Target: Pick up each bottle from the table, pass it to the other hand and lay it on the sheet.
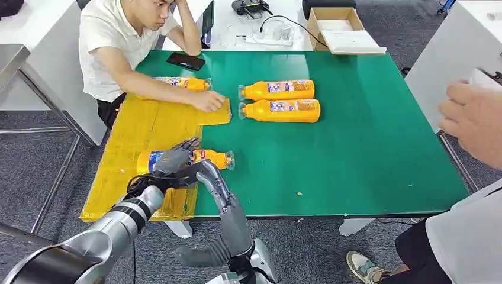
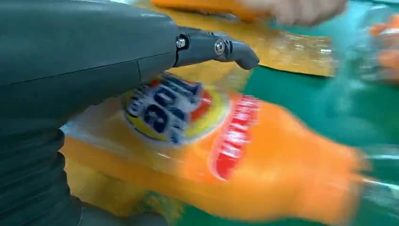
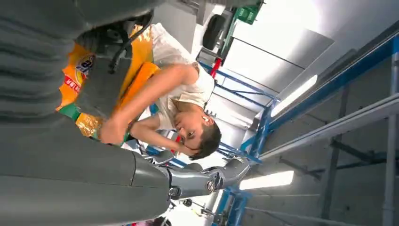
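An orange bottle (image 1: 212, 158) (image 2: 263, 174) lies across the right edge of the yellow sheet (image 1: 142, 127), its cap end over the green table. My left hand (image 1: 171, 160) (image 2: 84, 61) rests over its labelled middle without gripping it. My right hand (image 1: 201, 169) (image 3: 141, 183) is close beside it on the near side, fingers extended and holding nothing. Two more orange bottles (image 1: 278, 90) (image 1: 281, 110) lie side by side on the table (image 1: 367, 148). Another bottle (image 1: 180, 83) lies at the sheet's far end.
A seated person leans over the far left corner, one hand (image 1: 207, 100) pressing on the sheet. A black phone (image 1: 185, 61) lies near them. A second person's hand (image 1: 473, 118) hangs at the right edge. A cardboard box (image 1: 337, 26) stands behind the table.
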Available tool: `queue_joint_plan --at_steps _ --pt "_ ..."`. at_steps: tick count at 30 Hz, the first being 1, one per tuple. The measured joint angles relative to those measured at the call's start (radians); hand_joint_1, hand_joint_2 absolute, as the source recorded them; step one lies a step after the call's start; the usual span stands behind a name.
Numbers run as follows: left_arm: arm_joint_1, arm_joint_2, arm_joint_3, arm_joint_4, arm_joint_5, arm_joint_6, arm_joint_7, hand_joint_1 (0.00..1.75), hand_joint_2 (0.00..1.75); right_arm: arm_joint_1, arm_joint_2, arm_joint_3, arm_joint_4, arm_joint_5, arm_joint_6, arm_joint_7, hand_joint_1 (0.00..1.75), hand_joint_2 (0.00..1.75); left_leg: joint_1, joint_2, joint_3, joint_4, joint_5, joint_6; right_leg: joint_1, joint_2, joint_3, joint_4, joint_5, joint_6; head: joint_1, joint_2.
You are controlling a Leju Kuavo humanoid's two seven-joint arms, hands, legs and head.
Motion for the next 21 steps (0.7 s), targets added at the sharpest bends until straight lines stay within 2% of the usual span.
queue_joint_plan --at_steps 3,8,14,17,19,20,21 --pt "0.013 -0.005 0.035 -0.024 0.07 -0.068 -0.053 0.0 1.75 0.001 0.0 0.0 0.0 0.0 0.01 0.0 0.0 0.0 0.0 0.0 0.0 0.0 0.0 0.0 0.0 0.0 0.0 0.0 0.0 0.0 0.0 0.0" --pt "0.026 -0.011 0.063 -0.04 0.092 -0.09 -0.071 0.0 1.75 0.004 -0.001 -0.004 0.0 0.0 0.012 0.0 0.0 0.0 0.0 0.0 0.0 0.0 0.0 0.0 0.0 0.0 0.0 0.0 0.0 0.0 0.0 0.0" --pt "0.069 -0.011 0.106 -0.093 0.215 -0.135 -0.177 0.0 1.75 0.007 -0.002 -0.009 0.005 0.0 0.013 0.0 0.0 0.0 0.0 0.0 0.0 0.0 0.0 0.0 0.0 0.0 0.0 0.0 0.0 0.0 0.0 0.0" --pt "0.125 -0.011 0.131 -0.174 0.32 -0.135 -0.246 0.0 1.75 0.01 -0.006 -0.01 0.007 0.0 0.01 0.0 0.0 0.0 0.0 0.001 0.0 0.0 0.0 0.0 0.0 0.0 0.0 0.0 0.0 0.0 0.0 0.0" --pt "0.192 -0.021 0.156 -0.303 0.519 -0.155 -0.295 0.0 1.75 0.012 -0.011 -0.007 0.006 0.001 -0.015 0.0 0.0 0.0 0.0 0.001 0.0 0.0 0.0 0.0 0.0 0.0 -0.001 0.0 0.0 0.0 -0.001 0.0" --pt "0.221 -0.03 0.168 -0.365 0.606 -0.173 -0.3 0.0 1.75 0.013 -0.013 -0.005 0.005 0.003 -0.026 0.0 0.0 1.75 0.0 0.0 0.0 0.0 0.0 0.0 0.0 0.0 -0.001 0.0 0.0 0.0 0.0 0.0" --pt "0.249 -0.04 0.179 -0.425 0.684 -0.192 -0.295 0.0 1.75 0.014 -0.016 -0.002 0.001 0.006 -0.032 0.0 0.0 1.75 0.0 0.0 -0.001 0.0 0.0 0.0 0.0 0.0 -0.001 0.0 0.0 0.0 0.0 0.0"
